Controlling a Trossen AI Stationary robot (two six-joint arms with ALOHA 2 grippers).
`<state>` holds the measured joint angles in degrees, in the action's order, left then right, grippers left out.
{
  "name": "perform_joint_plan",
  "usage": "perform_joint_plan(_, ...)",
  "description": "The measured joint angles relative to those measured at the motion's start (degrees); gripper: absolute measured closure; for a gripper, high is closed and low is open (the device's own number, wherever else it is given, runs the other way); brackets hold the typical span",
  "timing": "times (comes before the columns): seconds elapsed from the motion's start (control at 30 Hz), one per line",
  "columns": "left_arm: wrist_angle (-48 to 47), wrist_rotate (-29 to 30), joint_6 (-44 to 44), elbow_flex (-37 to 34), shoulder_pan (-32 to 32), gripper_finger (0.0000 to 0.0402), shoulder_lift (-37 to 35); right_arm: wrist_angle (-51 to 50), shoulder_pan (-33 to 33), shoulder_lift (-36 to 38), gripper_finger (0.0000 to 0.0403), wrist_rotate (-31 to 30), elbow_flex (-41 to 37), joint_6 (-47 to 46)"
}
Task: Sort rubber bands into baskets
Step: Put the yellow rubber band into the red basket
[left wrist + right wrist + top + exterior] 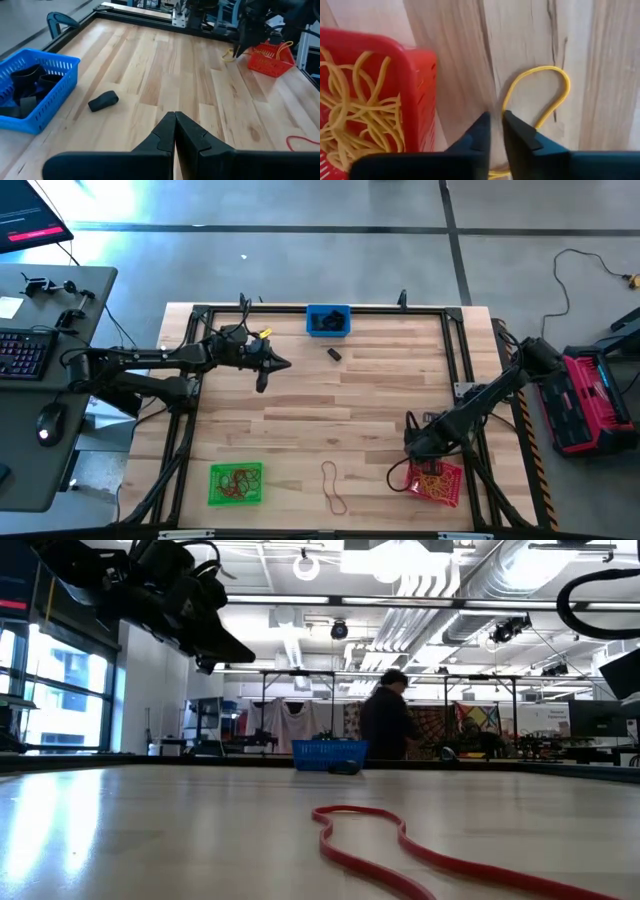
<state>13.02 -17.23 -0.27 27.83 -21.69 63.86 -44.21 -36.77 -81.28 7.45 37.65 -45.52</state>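
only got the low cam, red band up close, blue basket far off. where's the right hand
Observer: The right hand is low beside the red square mesh basket, at a thin yellow rubber band lying on the wooden table.
Operator: anything in that basket
Observer: Yes, a tangle of yellow bands.
Operator: left hand?
Observer: The left hand is shut and empty, raised near the blue square mesh basket.
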Motion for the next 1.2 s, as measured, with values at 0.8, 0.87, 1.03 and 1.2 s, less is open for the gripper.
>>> perform_joint_plan(0.8,-1.7,2.7,0.5,0.0,0.0,0.0401,0.0,-5.1,2.7,11.0,0.0349,-0.5,0.1,-17.2)
perform_joint_plan(0.87,-1.7,2.8,0.5,0.0,0.0,0.0401,0.0,-5.1,4.9,10.4,0.0327,-0.8,0.1,-17.6)
perform_joint_plan(1.03,-1.7,3.0,0.9,0.0,0.0,0.0401,0.0,-4.7,10.3,8.5,0.0312,-0.8,0.1,-15.8)
perform_joint_plan(1.2,-1.7,3.0,1.0,0.0,0.0,0.0401,0.0,-4.0,13.6,5.3,0.0332,-0.2,0.0,-10.2)
